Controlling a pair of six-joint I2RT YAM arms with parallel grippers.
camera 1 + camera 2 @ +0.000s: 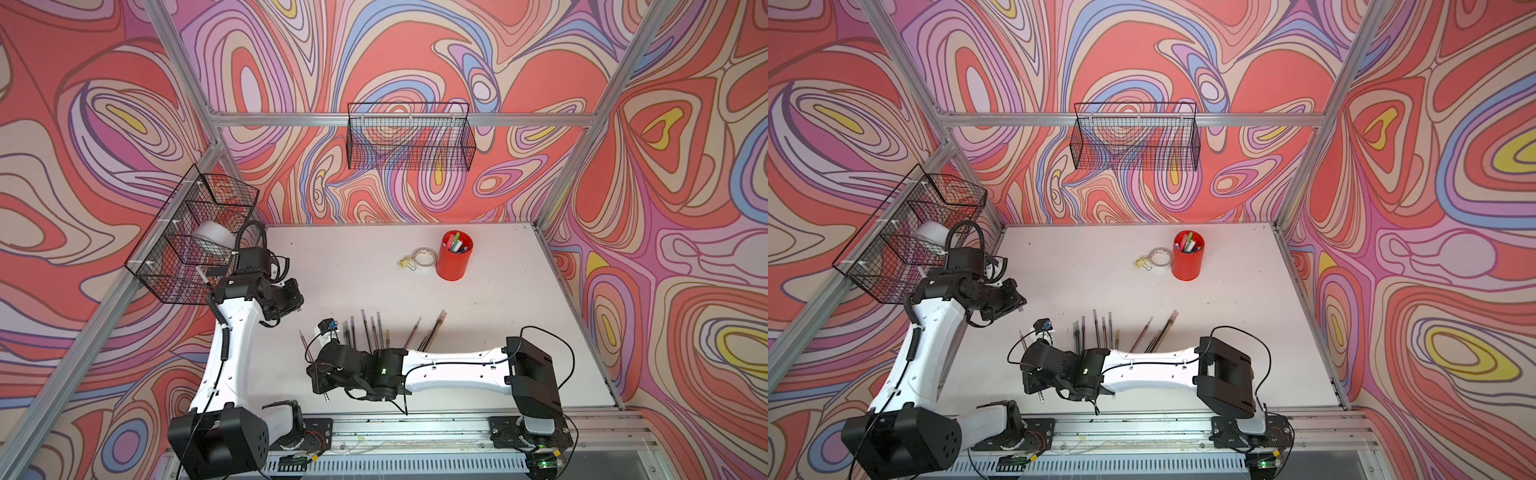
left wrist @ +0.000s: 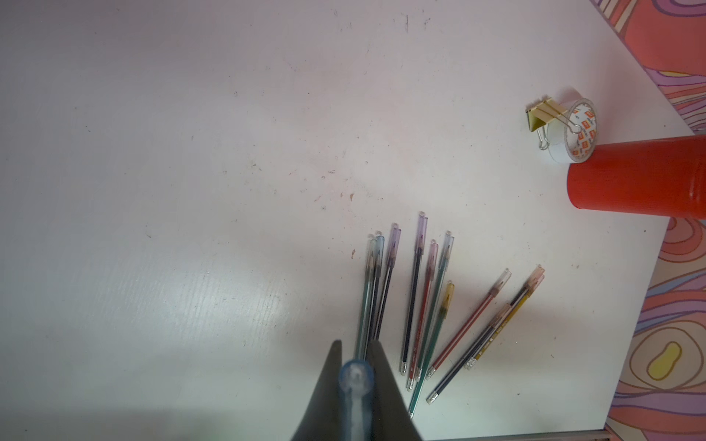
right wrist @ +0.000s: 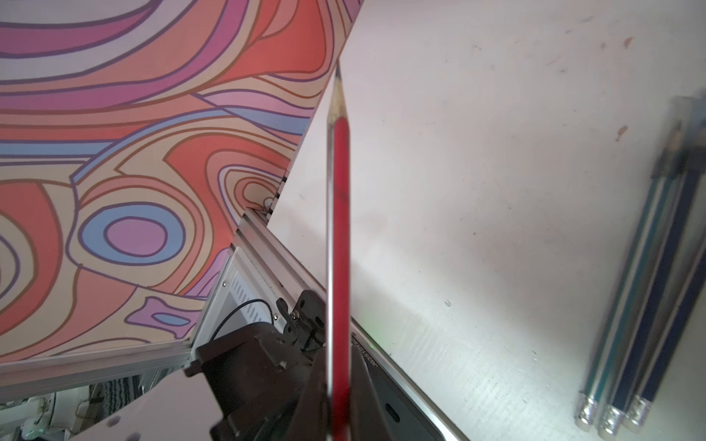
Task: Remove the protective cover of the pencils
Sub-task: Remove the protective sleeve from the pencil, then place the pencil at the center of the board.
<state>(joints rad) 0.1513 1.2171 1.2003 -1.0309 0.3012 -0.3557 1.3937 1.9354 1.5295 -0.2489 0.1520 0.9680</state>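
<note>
My right gripper [image 3: 339, 362] is shut on a red pencil [image 3: 340, 214] whose bare sharpened tip points away from the jaws. In both top views that pencil [image 1: 307, 353] crosses the right gripper [image 1: 318, 376] near the table's front. My left gripper [image 2: 356, 355] is shut on a clear bluish protective cover [image 2: 356, 376] and hangs at the table's left side [image 1: 293, 301]. Several more pencils [image 2: 416, 298] lie fanned on the table [image 2: 191, 191], with clear tinted covers on their tips. They lie just behind the right arm [image 1: 374, 332], and three show in the right wrist view [image 3: 642, 290].
A red cup [image 1: 454, 255] of markers stands at the back right, with a tape roll [image 1: 424, 258] and a yellow binder clip [image 1: 404, 262] beside it. One wire basket [image 1: 409, 137] hangs on the back wall and another wire basket [image 1: 195, 237] on the left wall, close behind the left arm.
</note>
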